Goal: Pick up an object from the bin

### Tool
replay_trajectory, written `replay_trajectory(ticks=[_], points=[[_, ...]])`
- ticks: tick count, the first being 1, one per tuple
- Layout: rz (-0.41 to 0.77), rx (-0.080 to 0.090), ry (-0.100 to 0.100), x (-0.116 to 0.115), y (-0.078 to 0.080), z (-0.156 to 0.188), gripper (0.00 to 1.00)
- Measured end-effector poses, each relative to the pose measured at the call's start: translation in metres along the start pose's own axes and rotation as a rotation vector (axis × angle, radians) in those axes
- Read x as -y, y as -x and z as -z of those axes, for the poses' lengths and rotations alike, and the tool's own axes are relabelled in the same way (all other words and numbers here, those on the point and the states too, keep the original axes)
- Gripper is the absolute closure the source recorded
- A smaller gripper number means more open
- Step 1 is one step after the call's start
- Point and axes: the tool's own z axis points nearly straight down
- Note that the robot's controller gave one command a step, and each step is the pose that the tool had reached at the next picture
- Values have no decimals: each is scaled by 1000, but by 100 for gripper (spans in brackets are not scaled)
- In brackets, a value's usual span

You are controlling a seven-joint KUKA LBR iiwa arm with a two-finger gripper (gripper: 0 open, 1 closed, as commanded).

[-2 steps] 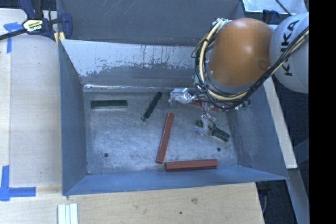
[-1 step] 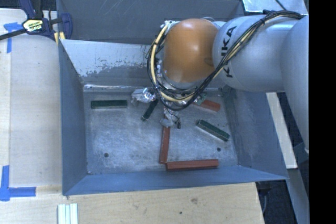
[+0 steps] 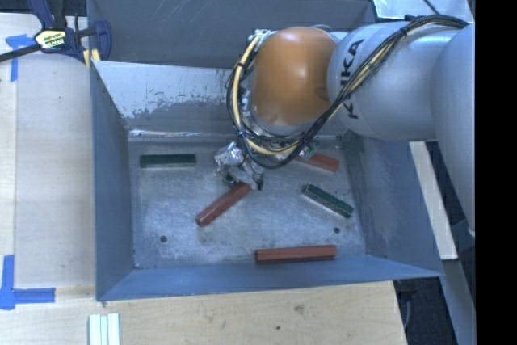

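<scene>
My gripper (image 3: 240, 166) is low in the middle of the bin, mostly hidden under the orange wrist cover. Its metal tip sits right at the upper end of a reddish-brown bar (image 3: 223, 205) that lies slanted on the bin floor. A dark green bar (image 3: 327, 200) lies to the right of it, tilted. Another reddish-brown piece (image 3: 321, 162) pokes out from under the arm at the right.
A dark green bar (image 3: 168, 161) lies flat by the back wall at the left. A long reddish-brown bar (image 3: 296, 254) rests along the front wall. The arm and its cables cover the back right of the bin.
</scene>
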Motion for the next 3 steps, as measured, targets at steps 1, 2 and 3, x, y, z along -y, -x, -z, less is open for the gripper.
replay_trajectory(ticks=[1,2,3], points=[[0,-4,2,-1,-1,-2,0],[-1,-4,3,-1,-1,-2,100],[-2,5,-5,-27,4,140,100]])
